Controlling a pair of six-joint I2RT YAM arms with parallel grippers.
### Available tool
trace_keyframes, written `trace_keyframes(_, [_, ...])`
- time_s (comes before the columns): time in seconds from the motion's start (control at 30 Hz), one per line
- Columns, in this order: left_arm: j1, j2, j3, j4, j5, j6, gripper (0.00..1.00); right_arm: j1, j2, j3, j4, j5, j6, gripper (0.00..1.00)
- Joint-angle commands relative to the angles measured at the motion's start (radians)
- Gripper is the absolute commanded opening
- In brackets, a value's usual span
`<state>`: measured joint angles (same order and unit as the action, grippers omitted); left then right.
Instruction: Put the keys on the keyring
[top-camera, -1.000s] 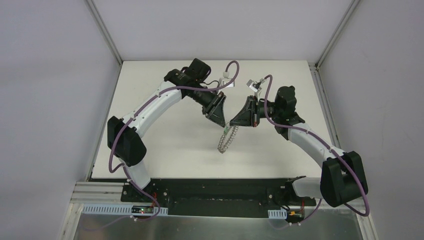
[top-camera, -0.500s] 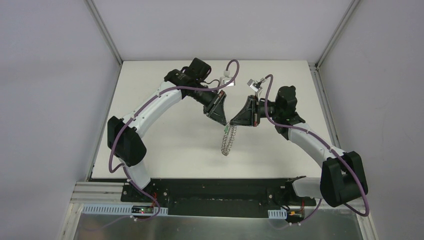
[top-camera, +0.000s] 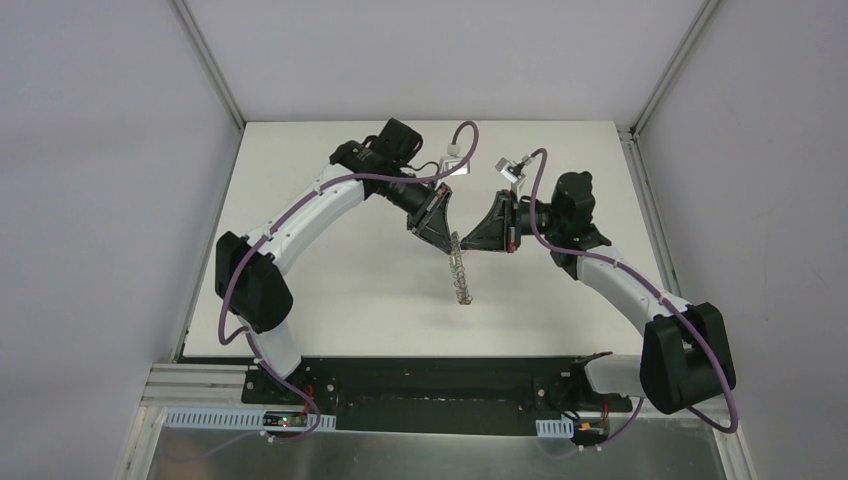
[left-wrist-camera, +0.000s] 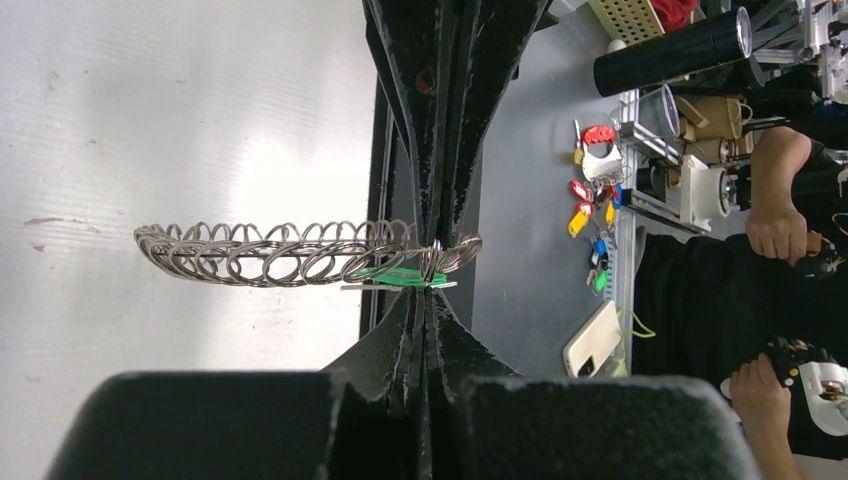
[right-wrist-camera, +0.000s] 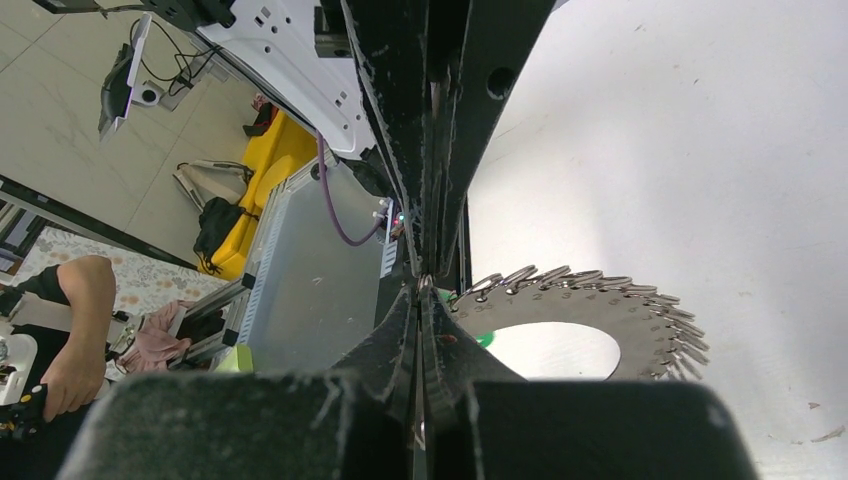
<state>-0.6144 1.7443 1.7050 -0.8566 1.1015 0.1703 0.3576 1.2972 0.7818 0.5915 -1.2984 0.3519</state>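
Note:
The keyring (top-camera: 461, 275) hangs off the table between the two arms, its lower end tilted right. From the left wrist it shows edge-on (left-wrist-camera: 270, 252), from the right wrist as a flat grey disc (right-wrist-camera: 600, 315) fringed with wire loops. My left gripper (left-wrist-camera: 431, 287) is shut, its tips pinching a wire loop at the rim. The key (left-wrist-camera: 395, 275), green-headed, lies across those tips. My right gripper (right-wrist-camera: 424, 284) is shut on a loop at the same spot, tip to tip with the left one (top-camera: 455, 240). A bit of the key's green head (right-wrist-camera: 485, 340) shows behind its finger.
The white table (top-camera: 350, 290) lies under the hanging ring. Grey walls and metal posts (top-camera: 210, 70) close in three sides. The black base rail (top-camera: 430, 375) runs along the near edge. Cables (top-camera: 465, 135) loop above both wrists.
The left gripper has closed onto the ring's rim. The ring's top shifted slightly toward the left gripper, and its lower end swung from the left to the right.

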Motion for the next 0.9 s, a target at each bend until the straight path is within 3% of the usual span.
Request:
trace_keyframes(0.0, [-0.001, -0.016, -0.031, -0.016, 0.060, 0.022, 0.00, -0.015, -0.012, 0.022, 0.062, 0.000, 0.004, 0.00])
trace_keyframes(0.6, [-0.011, 0.014, -0.027, 0.086, 0.074, -0.086, 0.00, -0.017, -0.019, 0.015, 0.068, 0.005, 0.003, 0.00])
trace_keyframes(0.87, [-0.010, -0.017, -0.011, 0.028, 0.037, -0.013, 0.27, -0.018, -0.019, 0.014, 0.067, 0.000, 0.001, 0.00])
